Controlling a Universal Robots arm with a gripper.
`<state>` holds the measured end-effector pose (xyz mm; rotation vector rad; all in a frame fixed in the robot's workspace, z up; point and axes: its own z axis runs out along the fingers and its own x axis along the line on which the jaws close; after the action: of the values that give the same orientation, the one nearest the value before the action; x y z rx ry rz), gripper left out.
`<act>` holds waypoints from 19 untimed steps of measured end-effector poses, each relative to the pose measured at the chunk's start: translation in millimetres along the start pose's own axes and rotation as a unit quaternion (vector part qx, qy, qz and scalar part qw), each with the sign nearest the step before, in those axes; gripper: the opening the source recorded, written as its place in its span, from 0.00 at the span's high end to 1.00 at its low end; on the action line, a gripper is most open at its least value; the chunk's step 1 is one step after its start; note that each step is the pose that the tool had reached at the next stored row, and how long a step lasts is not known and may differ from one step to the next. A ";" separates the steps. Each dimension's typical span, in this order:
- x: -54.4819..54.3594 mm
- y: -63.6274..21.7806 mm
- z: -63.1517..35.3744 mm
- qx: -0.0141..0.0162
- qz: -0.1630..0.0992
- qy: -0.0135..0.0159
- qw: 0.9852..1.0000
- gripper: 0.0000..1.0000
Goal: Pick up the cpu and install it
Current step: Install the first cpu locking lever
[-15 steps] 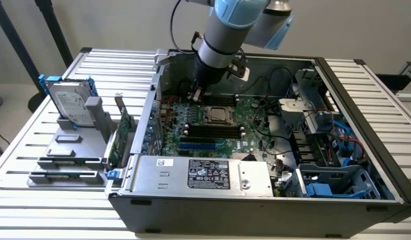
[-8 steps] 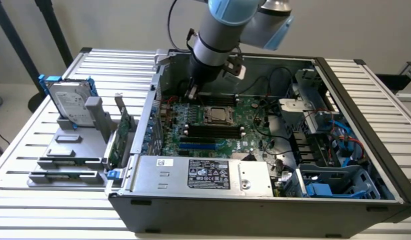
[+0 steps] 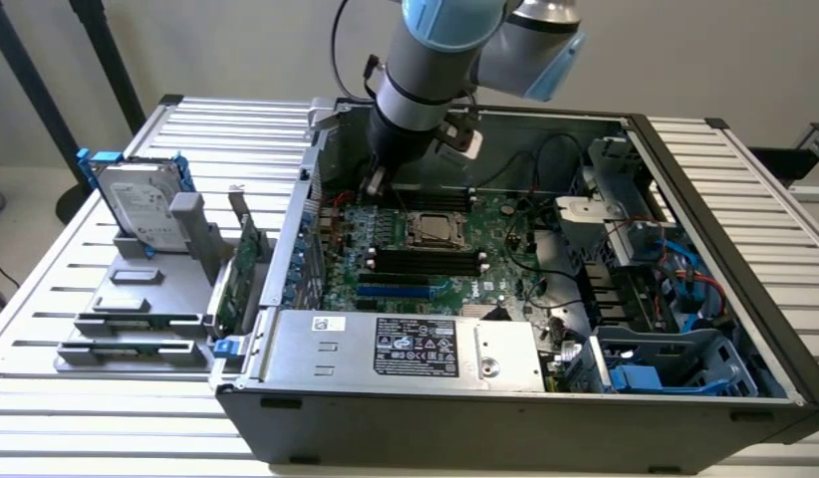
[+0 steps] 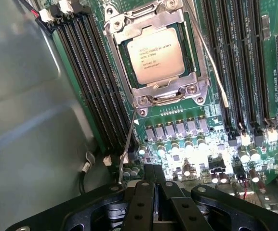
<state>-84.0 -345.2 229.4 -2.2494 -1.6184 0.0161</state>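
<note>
Closest to us, our black metal hand [image 4: 154,175] is closed, holding nothing, above the green motherboard [image 4: 269,77]. We see the small square silver cpu [image 4: 157,54] lying in its socket, with black memory slots [image 4: 93,72] beside it and a thin wire lever [image 4: 128,144] reaching toward the hand. In the exterior view, a silver hard drive [image 3: 141,204] stands on the slatted surface [image 3: 38,289].

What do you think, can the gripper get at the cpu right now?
Probably yes. The cpu lies face up on the motherboard, the case open above it, and the shut gripper hangs close beside it. The metal frame around the chip's edges may crowd a grasp.
</note>
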 end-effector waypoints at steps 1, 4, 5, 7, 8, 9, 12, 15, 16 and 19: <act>0.1 -0.4 -0.5 -0.001 0.004 0.002 1.000 0.89; 0.4 -1.9 -3.0 -0.003 0.015 0.007 1.000 0.89; 0.5 -2.3 -3.9 -0.003 0.019 0.009 1.000 0.89; 0.9 -3.6 -6.4 -0.005 0.027 0.013 1.000 0.89; 1.1 -4.3 -7.7 -0.005 0.030 0.015 0.999 0.89; 1.3 -5.0 -9.1 -0.006 0.033 0.017 0.999 0.89; 1.9 -6.6 -12.3 -0.007 0.043 0.022 0.999 0.89; 1.8 -7.2 -12.7 -0.009 0.053 0.028 0.998 0.89; 1.6 -7.8 -12.5 -0.010 0.055 0.029 0.998 0.89; 0.1 -11.8 -11.6 -0.011 0.060 0.033 0.998 0.89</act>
<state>-92.2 -345.2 243.8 -2.3348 -1.4537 -0.0448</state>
